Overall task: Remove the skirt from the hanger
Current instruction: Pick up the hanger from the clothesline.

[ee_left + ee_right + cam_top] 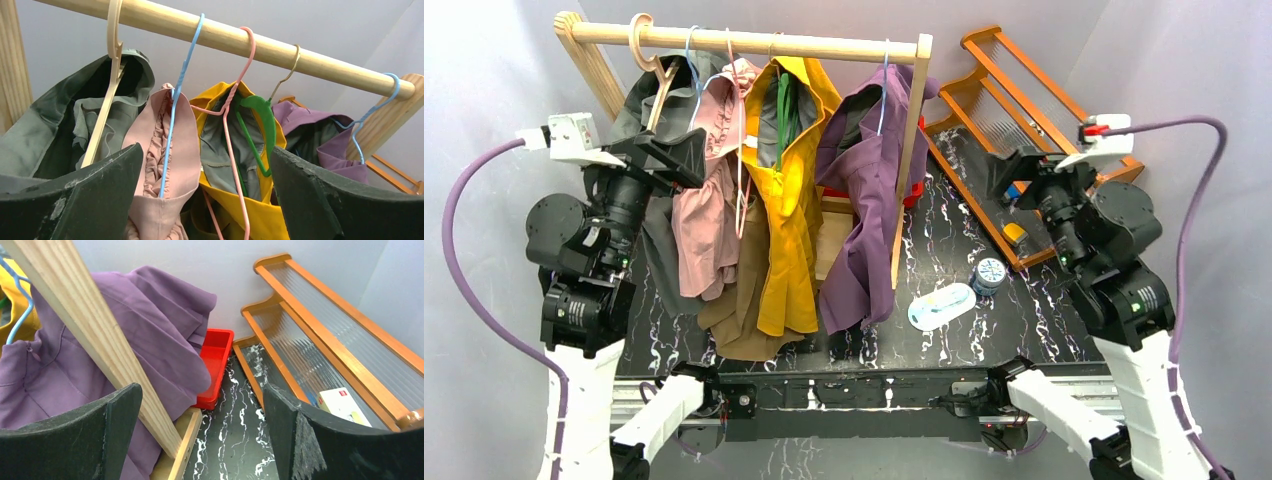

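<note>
Black marble table [944,230], wooden rail [754,42] far left. I log: pink skirt [707,215] hanging on blue hanger [170,125]. Left gripper [205,152] facing it, right gripper [201,390] near purple garment [150,330]: both spread wide, empty.

I see a pale pink skirt [190,145] on a blue hanger [167,140], a grey-green coat [30,135], a yellow jacket [789,250] and a purple jacket [864,200]. The tray [217,355] is red, the rack [340,335] orange, and the table [235,440] black with white veins.
</note>
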Controlling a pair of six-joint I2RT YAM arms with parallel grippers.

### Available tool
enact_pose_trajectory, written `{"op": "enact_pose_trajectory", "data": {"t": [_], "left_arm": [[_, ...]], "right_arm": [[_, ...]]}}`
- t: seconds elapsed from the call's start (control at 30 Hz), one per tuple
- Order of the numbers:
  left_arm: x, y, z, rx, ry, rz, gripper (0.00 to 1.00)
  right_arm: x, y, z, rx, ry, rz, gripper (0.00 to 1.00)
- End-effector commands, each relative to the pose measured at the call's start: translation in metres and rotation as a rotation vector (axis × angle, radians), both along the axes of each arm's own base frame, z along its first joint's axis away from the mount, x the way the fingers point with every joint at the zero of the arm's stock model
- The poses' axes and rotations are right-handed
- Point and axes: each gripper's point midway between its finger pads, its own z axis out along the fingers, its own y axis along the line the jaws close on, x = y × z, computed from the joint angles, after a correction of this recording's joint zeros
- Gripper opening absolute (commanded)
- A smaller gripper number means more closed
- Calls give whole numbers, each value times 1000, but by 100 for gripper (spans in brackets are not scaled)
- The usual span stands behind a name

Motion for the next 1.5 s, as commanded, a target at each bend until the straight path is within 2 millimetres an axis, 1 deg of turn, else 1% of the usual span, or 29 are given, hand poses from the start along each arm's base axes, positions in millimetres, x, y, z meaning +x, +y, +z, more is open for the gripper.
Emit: {"op": "enact_pose_trajectory", "data": {"t": [0.0, 0.13, 0.27, 0.37, 0.47, 0.6, 0.7, 0.8, 0.93, 1.0, 1.1, 1.17, 1.23, 1.3, 1.37, 1.47], "left_arm": [[-18, -1, 10, -6, -57, -36, 98], [-28, -8, 11, 6, -71, -86, 98], [-33, -20, 15, 21, -74, -156, 98], [-35, -33, 14, 27, -61, -227, 98], [-34, -51, 10, 29, -36, -320, 98], [-36, -85, 5, 26, 19, -493, 98], [-48, -121, 1, 8, 71, -683, 98], [-67, -155, 2, 15, 96, -870, 98], [-96, -194, 8, 29, 105, -1051, 98], [-107, -214, 9, 40, 112, -1121, 98], [-112, -239, 5, 94, 132, -1132, 98], [-112, -250, 3, 156, 132, -1095, 98], [-102, -253, 2, 184, 132, -1021, 98], [-90, -254, -2, 187, 152, -959, 98], [-79, -255, -4, 181, 165, -914, 98], [-64, -258, -11, 175, 190, -852, 98]], "right_arm": [[-16, -15, 8, 70, -21, -23, 98], [-22, -22, 5, 83, -1, -33, 98], [-26, -16, -6, 83, 37, 14, 98], [-27, -11, -16, 98, 82, 38, 98], [-31, -8, -23, 131, 103, 50, 98], [-37, -3, -30, 157, 135, 81, 98], [-42, 5, -36, 163, 166, 131, 98], [-45, 11, -41, 161, 188, 164, 98], [-43, 14, -52, 158, 250, 167, 98], [-40, 18, -58, 149, 287, 182, 98], [-35, 27, -65, 156, 333, 214, 98], [-34, 36, -65, 189, 348, 249, 98], [-36, 46, -62, 227, 338, 307, 98], [-41, 53, -61, 254, 332, 349, 98], [-45, 55, -60, 260, 335, 365, 98], [-45, 54, -64, 241, 356, 364, 98]]}}
